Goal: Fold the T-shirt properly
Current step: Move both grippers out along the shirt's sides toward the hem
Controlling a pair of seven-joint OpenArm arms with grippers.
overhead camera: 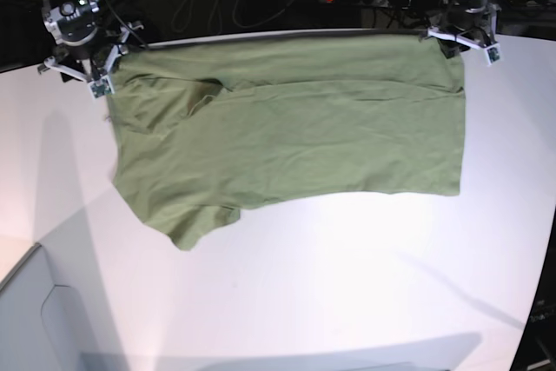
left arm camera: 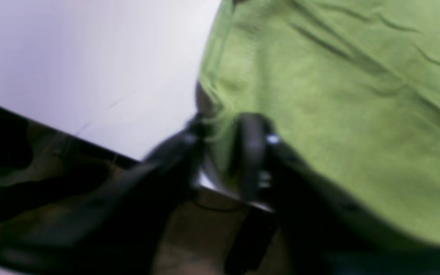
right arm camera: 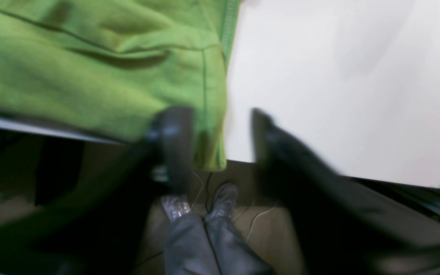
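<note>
The T-shirt (overhead camera: 287,128) was spread flat and slightly wrinkled along the far edge of the white counter (overhead camera: 347,284), leaving wide bare stretches of counter at both sides, with a fold of cloth hanging over that edge. The left pincer (left arm camera: 227,141) was seen narrowed onto the cloth's edge at one far corner. At the other far corner the right pincer (right arm camera: 220,130) was held wide, one finger (right arm camera: 174,133) laid against the overhanging hem.
</note>
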